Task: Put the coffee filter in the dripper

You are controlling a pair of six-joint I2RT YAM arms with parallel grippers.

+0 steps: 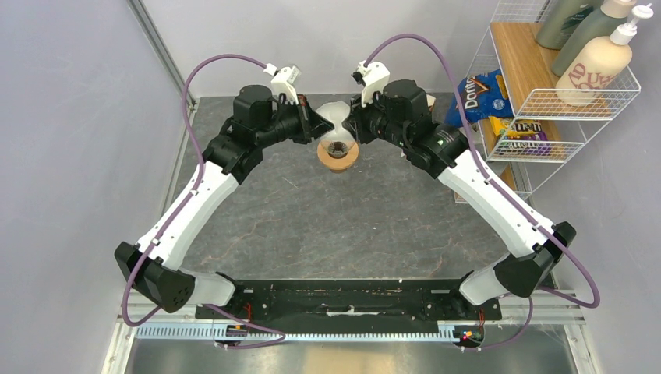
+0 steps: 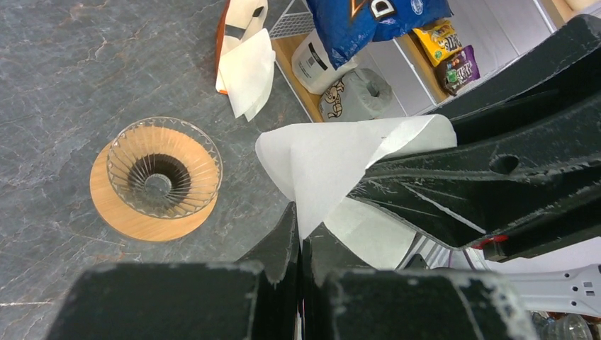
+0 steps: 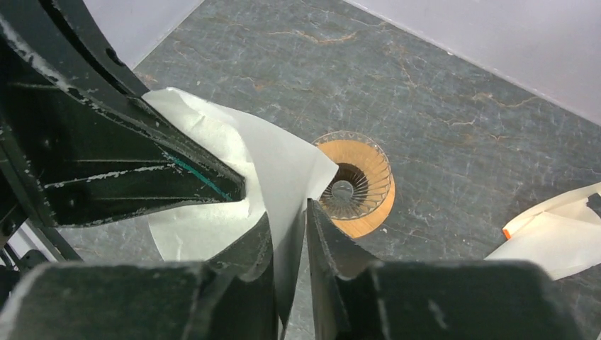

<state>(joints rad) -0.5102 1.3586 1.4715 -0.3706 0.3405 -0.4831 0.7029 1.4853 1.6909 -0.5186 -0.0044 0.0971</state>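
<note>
White arm links [image 1: 195, 204], black joints [image 1: 160, 282], purple cables [image 1: 220, 58].

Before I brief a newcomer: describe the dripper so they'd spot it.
On the dark stone table, look at the far middle. The dripper is a ribbed clear glass cone on a round tan wooden collar, unlike the loose white paper filters nearby.

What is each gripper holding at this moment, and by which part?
The left gripper pinches the coffee filter by one edge, jaws shut. The right gripper has its jaws around the opposite edge; whether they clamp it cannot be told.
</note>
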